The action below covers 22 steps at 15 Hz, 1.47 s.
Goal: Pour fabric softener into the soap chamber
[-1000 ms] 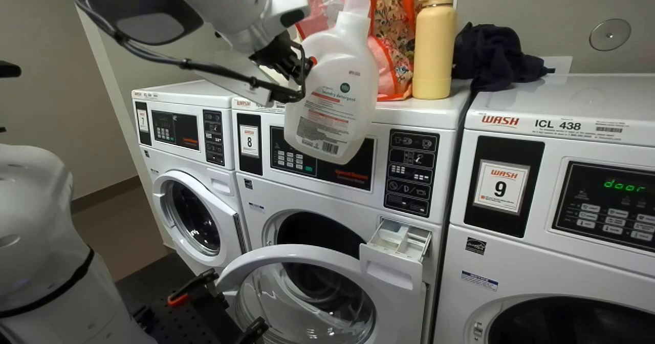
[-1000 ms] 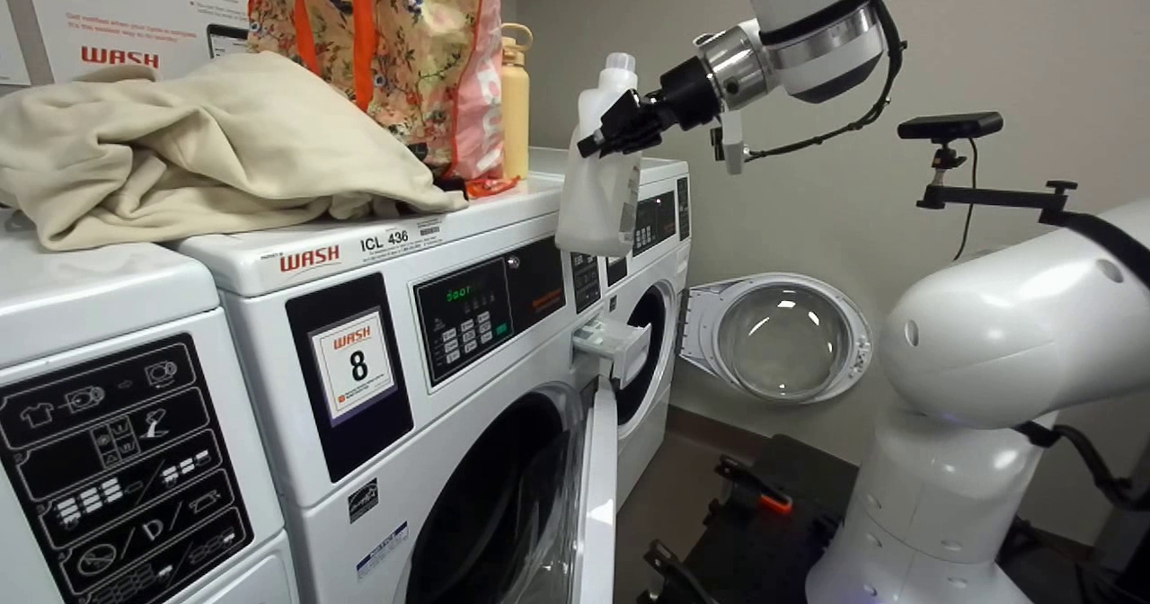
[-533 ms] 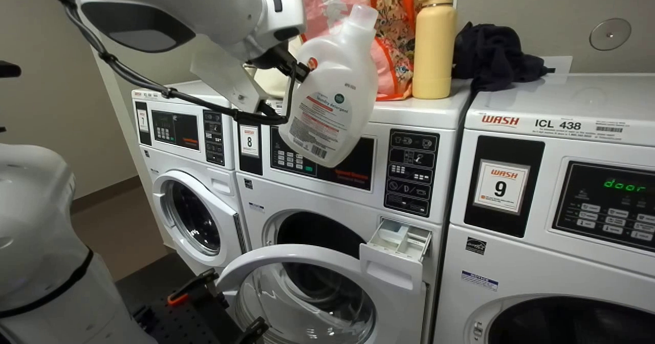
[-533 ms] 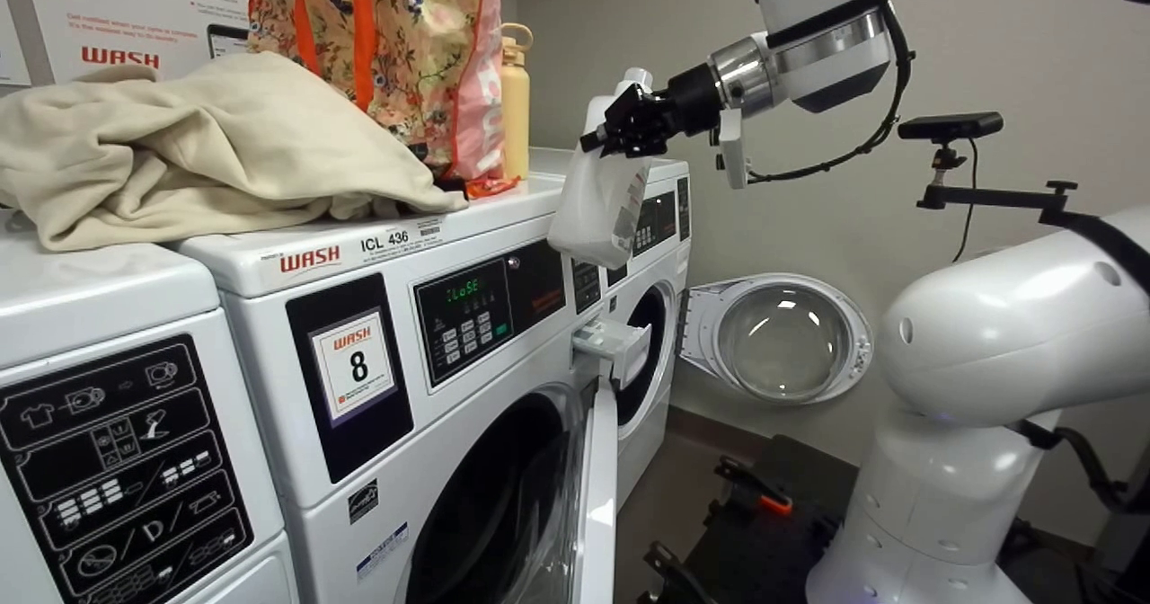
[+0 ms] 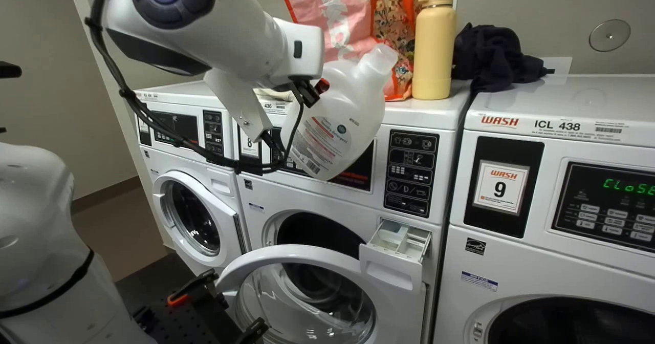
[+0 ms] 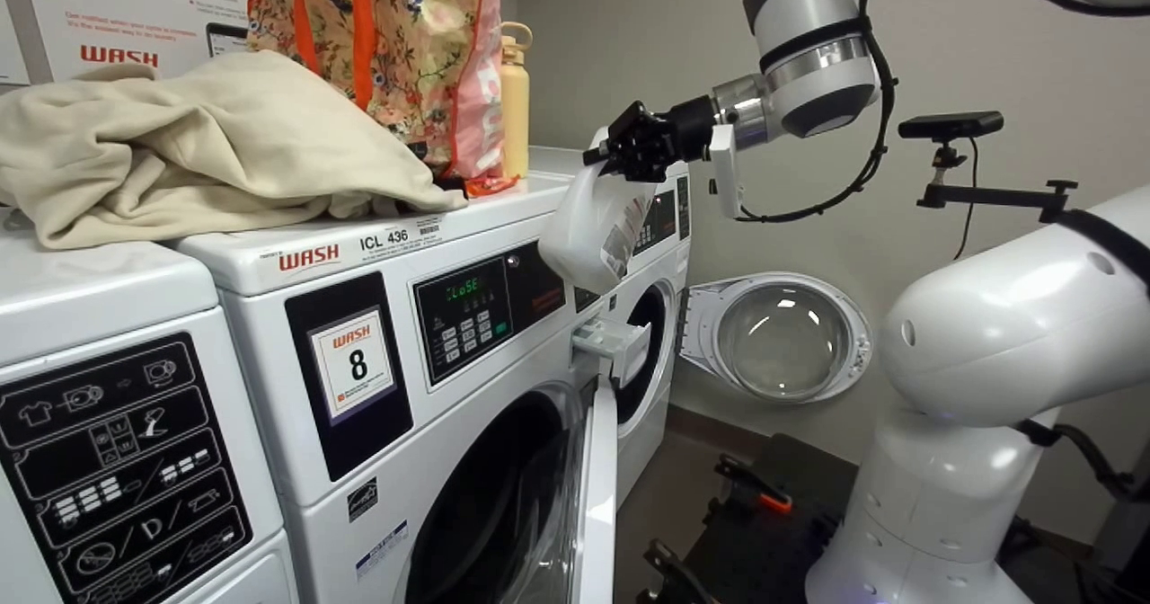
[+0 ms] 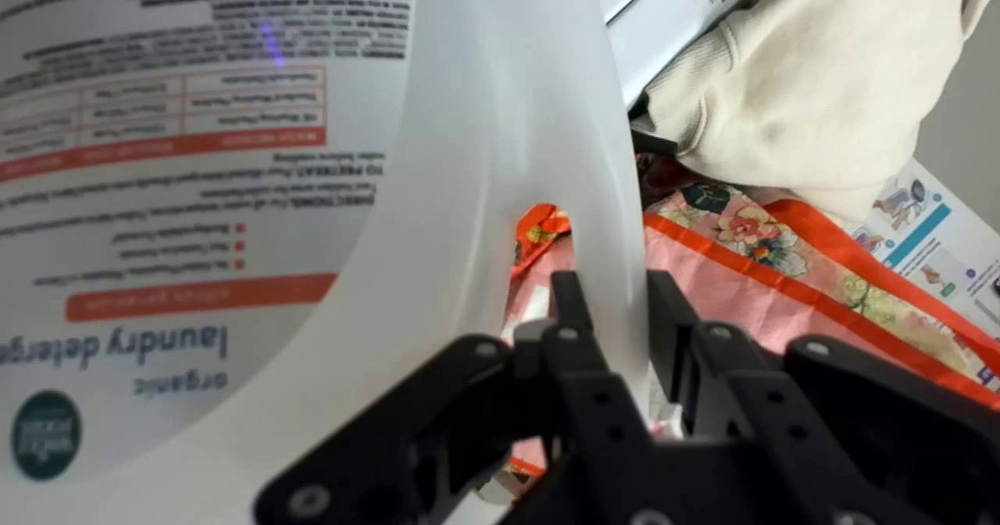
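Laundry detergent (image 5: 348, 116), in a big whitish jug whose label reads "organic laundry detergent," hangs in the air in front of washer 8 (image 5: 358, 206), hiding part of its dark control panel. The jug leans in both exterior views; in an exterior view its neck points up and to the right, toward the yellow bottle (image 5: 434, 52). The claw (image 7: 615, 306) has closed on the jug's handle (image 7: 605, 236), one finger through the hole and the other along the outer side, spread only as far as the handle is thick. Below the jug and apart from it, the soap drawer (image 5: 391, 272) is pulled out, its divided compartments facing up. Washer 8's round door (image 5: 307, 252) stands open, and its display (image 6: 464, 290) reads "CLoSE" in green. On top of the machines sit a flowered bag (image 6: 409, 74) with orange straps, the bottle upright beside it, a cream cloth (image 6: 207, 150) and a dark cloth (image 5: 494, 55) in a heap.
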Tool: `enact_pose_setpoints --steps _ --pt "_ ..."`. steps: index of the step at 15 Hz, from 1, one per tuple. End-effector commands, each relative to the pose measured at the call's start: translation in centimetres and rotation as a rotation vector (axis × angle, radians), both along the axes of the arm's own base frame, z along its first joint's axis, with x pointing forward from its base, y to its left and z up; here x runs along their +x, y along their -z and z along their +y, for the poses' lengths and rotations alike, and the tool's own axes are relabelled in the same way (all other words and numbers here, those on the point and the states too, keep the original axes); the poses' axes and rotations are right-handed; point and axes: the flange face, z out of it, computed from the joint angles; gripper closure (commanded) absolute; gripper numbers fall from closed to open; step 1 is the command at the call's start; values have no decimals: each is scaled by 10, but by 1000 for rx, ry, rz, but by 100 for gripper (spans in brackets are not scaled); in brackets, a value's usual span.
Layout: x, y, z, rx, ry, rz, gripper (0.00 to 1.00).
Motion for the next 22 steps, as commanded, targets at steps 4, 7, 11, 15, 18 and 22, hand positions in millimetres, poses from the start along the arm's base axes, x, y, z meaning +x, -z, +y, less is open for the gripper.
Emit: enact_pose_setpoints --steps 4,7,11,15,18,22 --pt "2 33 -20 239 43 -37 94" --pt "6 52 -25 364 24 -54 94" --pt "-2 84 -47 524 -19 -50 94" --pt "-11 118 -63 662 -17 -34 94" --pt "-16 139 -69 741 -14 -20 94" --pt "-4 156 -70 824 -48 -15 94"
